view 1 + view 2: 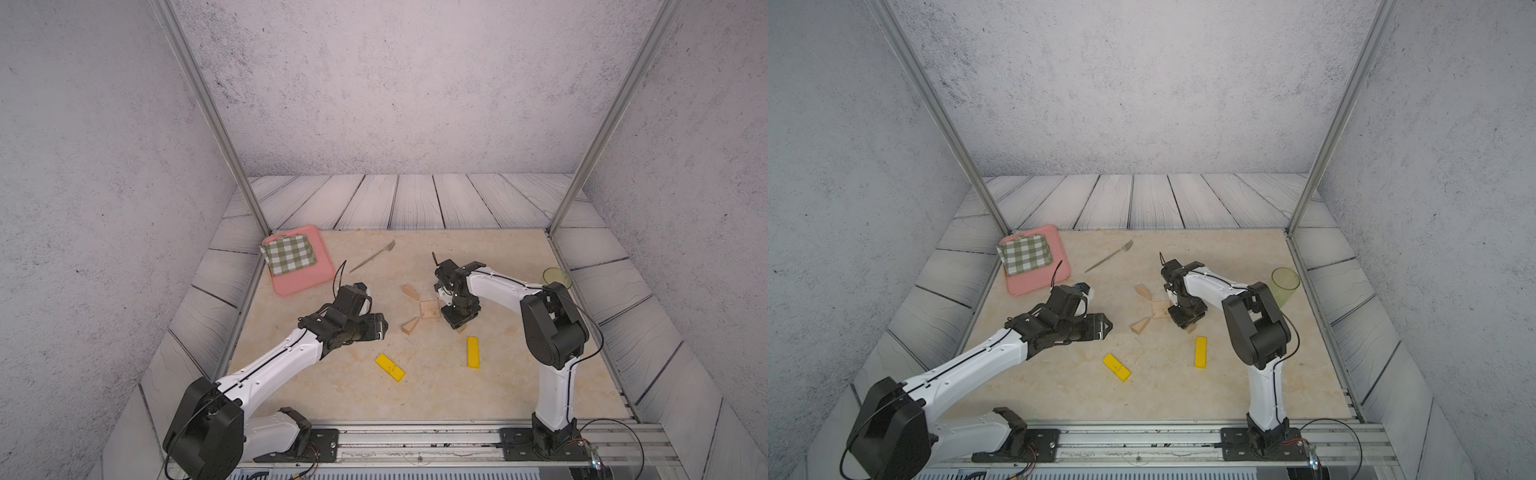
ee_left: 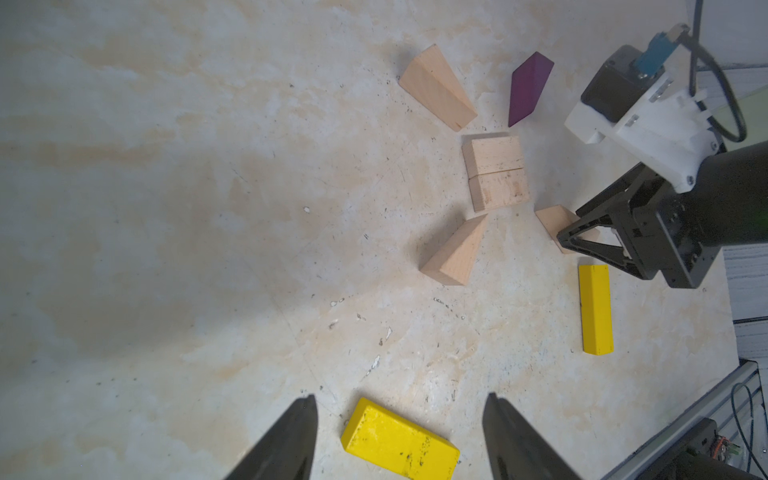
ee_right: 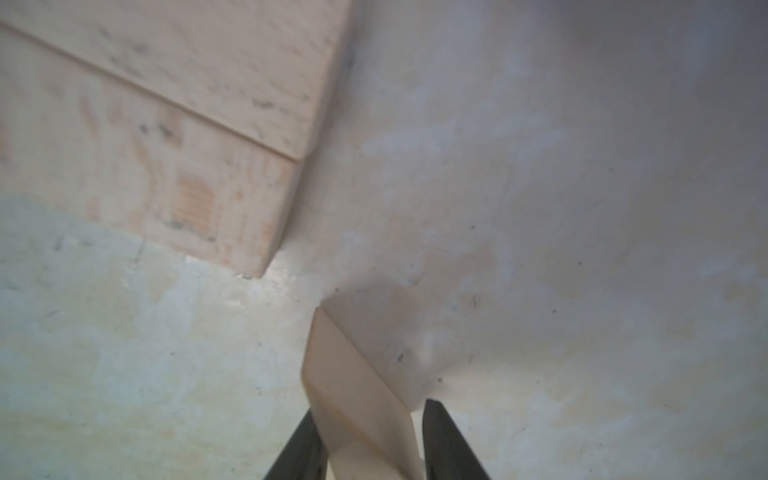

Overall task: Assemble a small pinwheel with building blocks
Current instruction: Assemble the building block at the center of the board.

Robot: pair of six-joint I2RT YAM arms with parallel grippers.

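Top views: tan square [image 1: 429, 309], made of two blocks, sits mid-table [image 1: 332, 395]. Two loose tan wedges [image 1: 410, 326] lie beside it, and the yellow bars [image 1: 473, 352] lie nearer the arm bases. Left wrist: left gripper [image 2: 401, 398] hangs wide open and empty over one bar. Purple wedge [image 2: 530, 89] lies just off one corner of the square. Right wrist: right gripper [image 3: 371, 407] is part open around a third tan wedge [image 3: 353, 395], tip aimed at the square's corner, not touching. Handling guess: light, rigid, smooth bare wood. Sloped faces could squirt out, so pinch the flat parallel sides. Painted bars are probably slicker.
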